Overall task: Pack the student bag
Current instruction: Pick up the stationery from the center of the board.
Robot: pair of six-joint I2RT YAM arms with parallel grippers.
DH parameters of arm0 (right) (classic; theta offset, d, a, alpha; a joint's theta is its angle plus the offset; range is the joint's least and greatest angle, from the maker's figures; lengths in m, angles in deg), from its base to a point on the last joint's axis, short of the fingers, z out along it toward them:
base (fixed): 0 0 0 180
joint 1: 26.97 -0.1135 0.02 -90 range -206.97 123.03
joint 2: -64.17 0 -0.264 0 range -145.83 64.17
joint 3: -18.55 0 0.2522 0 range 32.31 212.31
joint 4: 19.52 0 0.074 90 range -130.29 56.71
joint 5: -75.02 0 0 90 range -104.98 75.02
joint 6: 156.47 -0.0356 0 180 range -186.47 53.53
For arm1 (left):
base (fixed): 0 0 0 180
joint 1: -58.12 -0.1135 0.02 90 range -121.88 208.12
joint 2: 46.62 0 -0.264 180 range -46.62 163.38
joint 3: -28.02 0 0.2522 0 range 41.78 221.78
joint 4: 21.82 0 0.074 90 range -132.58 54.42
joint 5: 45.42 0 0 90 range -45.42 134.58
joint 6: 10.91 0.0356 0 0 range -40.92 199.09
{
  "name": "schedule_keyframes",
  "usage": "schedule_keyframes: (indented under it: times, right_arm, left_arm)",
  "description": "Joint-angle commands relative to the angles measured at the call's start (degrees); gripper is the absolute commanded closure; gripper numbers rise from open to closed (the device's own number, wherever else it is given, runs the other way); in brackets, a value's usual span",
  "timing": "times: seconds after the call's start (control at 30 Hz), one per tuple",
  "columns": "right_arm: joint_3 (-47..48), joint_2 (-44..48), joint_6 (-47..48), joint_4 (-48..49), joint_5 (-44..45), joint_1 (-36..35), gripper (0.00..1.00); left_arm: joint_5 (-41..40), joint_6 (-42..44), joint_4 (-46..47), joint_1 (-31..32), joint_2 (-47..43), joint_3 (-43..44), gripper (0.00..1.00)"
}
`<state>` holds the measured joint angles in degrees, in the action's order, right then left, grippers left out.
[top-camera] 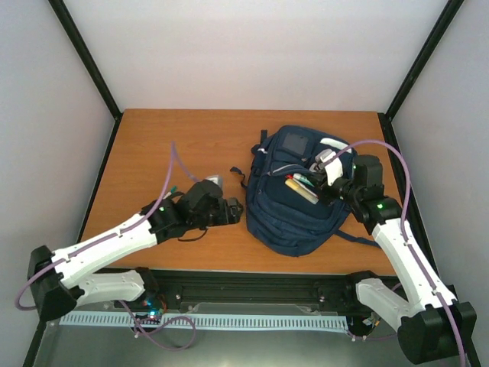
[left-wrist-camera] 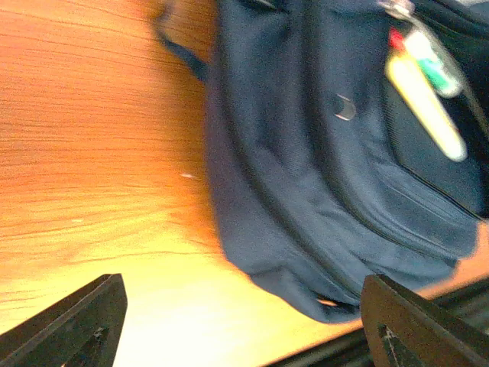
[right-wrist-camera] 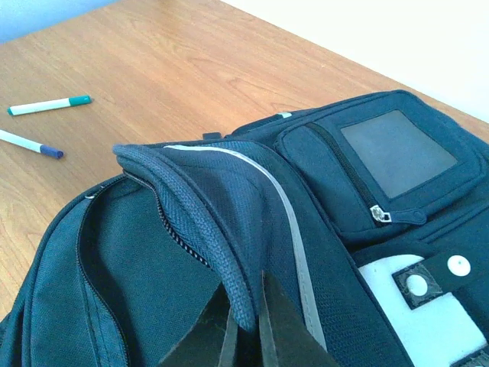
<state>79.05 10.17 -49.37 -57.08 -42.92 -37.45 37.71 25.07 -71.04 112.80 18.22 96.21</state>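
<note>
The student bag [top-camera: 294,206] is lying on the right half of the tabletop [top-camera: 153,145], front side up, with one zipped compartment gaping open. A few marker pens [top-camera: 302,188] are sticking out of that opening. The right end effector [right-wrist-camera: 246,297] is gripping the raised zip edge of the bag's flap at the bag's right side, with its fingers pressed narrowly onto the fabric. The left end effector [top-camera: 231,210] is hovering just left of the bag without touching it. Its fingers [left-wrist-camera: 84,325] are standing wide apart with nothing between them. A green-capped marker [right-wrist-camera: 50,105] and a blue-capped marker [right-wrist-camera: 30,144] are lying on the bare wood away from the bag, near each other but not touching.
</note>
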Motion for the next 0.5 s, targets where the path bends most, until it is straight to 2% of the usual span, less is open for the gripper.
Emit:
schedule_keyframes:
  times: [0.0, 0.2, 0.33, 0.47]
  right_arm:
    - [-0.4, -0.8, 1.5, 7.4, -3.8, 0.5, 0.97]
    - [-0.6, -0.7, 1.7, 7.2, -4.8, 0.5, 0.97]
    - [-0.9, 0.1, 2.0, 7.1, -4.8, 0.5, 0.97]
    - [-0.9, 0.5, 2.1, 7.0, -4.8, 0.5, 0.97]
  left_arm:
    - [-3.0, -1.5, -5.8, -6.7, -3.3, -4.3, 0.13]
    - [-0.1, -6.0, -7.7, -18.8, -4.0, -8.5, 0.13]
    - [0.0, -10.1, -7.0, -23.5, -3.8, -10.3, 0.14]
    - [-0.6, -15.3, -6.2, -26.6, -3.9, -12.4, 0.19]
